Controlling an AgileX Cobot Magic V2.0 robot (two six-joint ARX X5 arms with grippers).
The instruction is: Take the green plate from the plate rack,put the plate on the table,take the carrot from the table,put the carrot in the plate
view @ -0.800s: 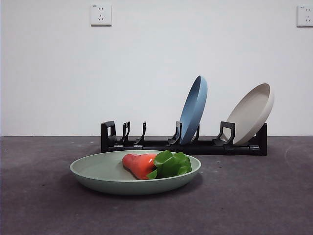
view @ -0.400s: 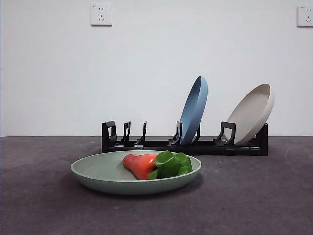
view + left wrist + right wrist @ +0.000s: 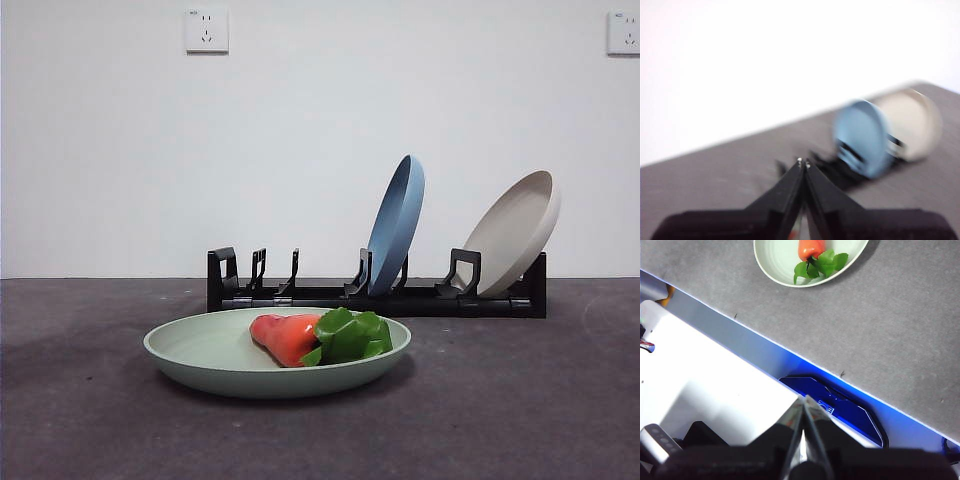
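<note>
The green plate [image 3: 230, 362] is lying flat on the table [image 3: 520, 400], near the front and a little to the left of the middle. The carrot [image 3: 288, 336] is lying inside the plate, on its right half. Its orange part is pointing left and its green leaves [image 3: 352, 336] are sticking out to the right, close to the plate's rim. In the right wrist view the plate [image 3: 777, 260] and the carrot [image 3: 810, 248] are showing from above, partly cut off by the picture's edge.

Behind the plate, the plate rack [image 3: 330, 294] is sitting on the table in front of the white wall [image 3: 300, 130]. A blue plate [image 3: 396, 224] is standing in the rack near its middle, leaning to the right. A beige plate [image 3: 515, 232] is leaning at the rack's right end. The slots on the left side are holding nothing.

No arm is showing in the front view. The left gripper [image 3: 803, 163] is hanging high above the table with its two black jaws pressed together, holding nothing. Its view is blurry, but the blue plate [image 3: 862, 137] and the beige plate [image 3: 912, 122] are showing beyond it. The right gripper [image 3: 804, 400] is pulled back over the table's near edge, well apart from the plate. Its jaws are pressed together too, holding nothing.
</note>
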